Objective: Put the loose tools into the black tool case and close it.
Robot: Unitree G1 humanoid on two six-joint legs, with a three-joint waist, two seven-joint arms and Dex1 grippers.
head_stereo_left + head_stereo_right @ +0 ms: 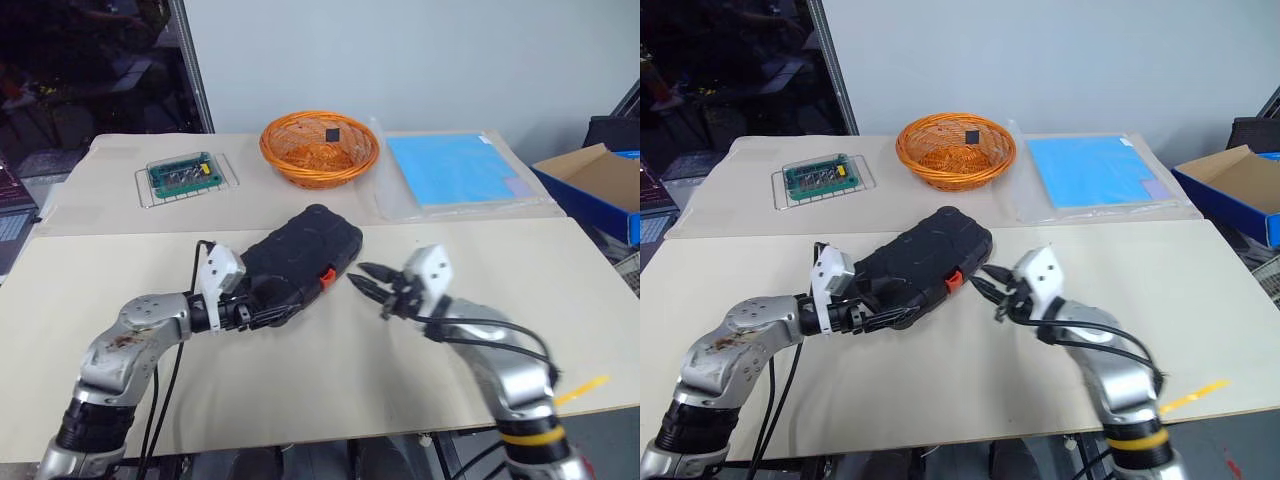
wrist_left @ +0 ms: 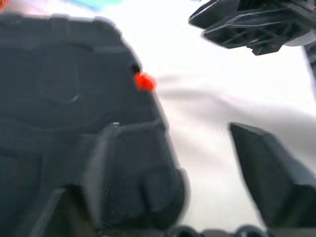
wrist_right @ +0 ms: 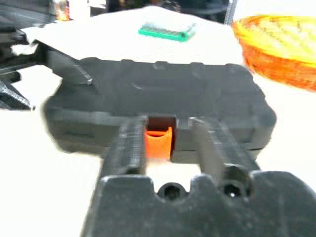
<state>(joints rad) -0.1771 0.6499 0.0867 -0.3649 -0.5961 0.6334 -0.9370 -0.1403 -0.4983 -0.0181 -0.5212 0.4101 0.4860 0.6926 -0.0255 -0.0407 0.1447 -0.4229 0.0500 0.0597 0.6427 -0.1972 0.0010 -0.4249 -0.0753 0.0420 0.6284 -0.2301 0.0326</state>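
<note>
Nearest the camera, the two arms frame the black tool case [image 1: 300, 258], which lies closed on the beige table [image 1: 320, 380], its orange latch [image 1: 326, 276] facing the right arm. Left of the case, the left gripper [image 1: 268, 315] sits at its near corner with fingers spread wide, one finger [image 2: 133, 173] lying against the shell and the other off to the side, clasping nothing. Right of the case, the right gripper [image 1: 372, 285] points at the latch from just beside it, its fingers [image 3: 129, 148] parted and empty. Behind the case, going left to right, stand a green bit set in a clear box [image 1: 185, 175], an orange wicker basket [image 1: 320, 148] and a blue sheet [image 1: 455, 168].
</note>
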